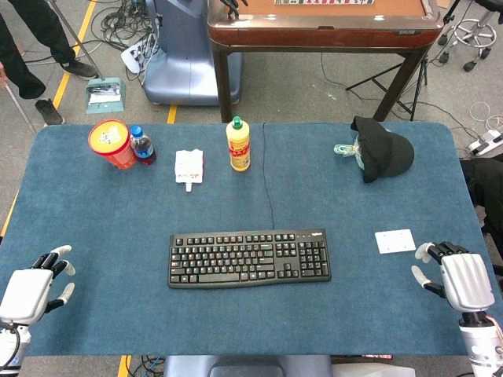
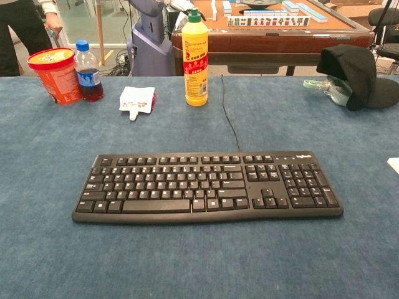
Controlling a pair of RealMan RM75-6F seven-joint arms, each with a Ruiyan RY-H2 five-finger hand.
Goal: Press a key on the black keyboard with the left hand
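The black keyboard (image 1: 248, 258) lies flat in the middle of the blue table, its cable running toward the far edge; the chest view shows the keyboard (image 2: 207, 186) close up with nothing on its keys. My left hand (image 1: 35, 284) hovers over the near left corner, well left of the keyboard, fingers spread and holding nothing. At the near right edge my right hand (image 1: 456, 275) also has its fingers apart and holds nothing. Neither hand appears in the chest view.
Along the far side stand a red tub (image 1: 111, 144), a small cola bottle (image 1: 142, 146), a white packet (image 1: 189, 166), a yellow bottle (image 1: 238, 144) and a black cap (image 1: 383, 149). A white card (image 1: 394, 240) lies right of the keyboard.
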